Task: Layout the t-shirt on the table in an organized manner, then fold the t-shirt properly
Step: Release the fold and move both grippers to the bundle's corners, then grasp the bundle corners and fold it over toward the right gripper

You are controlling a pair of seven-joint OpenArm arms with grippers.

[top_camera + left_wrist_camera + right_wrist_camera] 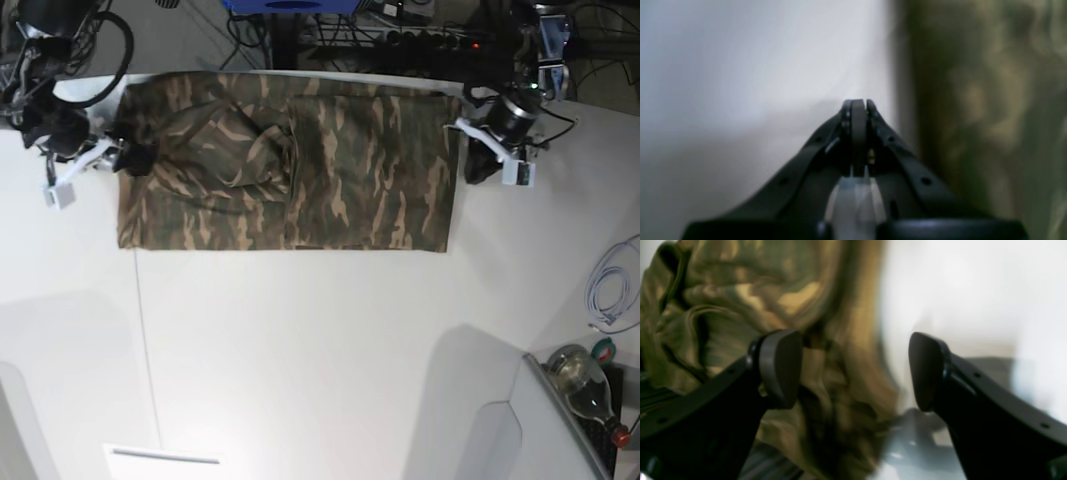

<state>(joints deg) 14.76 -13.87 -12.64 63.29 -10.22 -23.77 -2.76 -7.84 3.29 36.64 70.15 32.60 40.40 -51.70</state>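
1. lying across the far part of the table, the t-shirt is spread as a wide camouflage rectangle, with a bunched fold rising near its middle-left in the base view.
2. the right gripper sits at the shirt's edge on the left side of the base view; its two black pads stand wide apart with nothing between them, one pad over the rumpled cloth, the other over bare white tabletop.
3. the cloth beneath that gripper is heaped in soft ridges of olive, brown and tan, blurred in the right wrist view.
4. the left gripper is pressed fully closed, its pads meeting with no cloth caught between them; it hangs over the white table just beside the shirt's edge, which runs as a blurred green band down the right of the left wrist view.
5. in the base view that arm sits just off the shirt's edge, on the picture's right.
6. a coiled white cable and a bottle lie well apart from the shirt, near the lower right.
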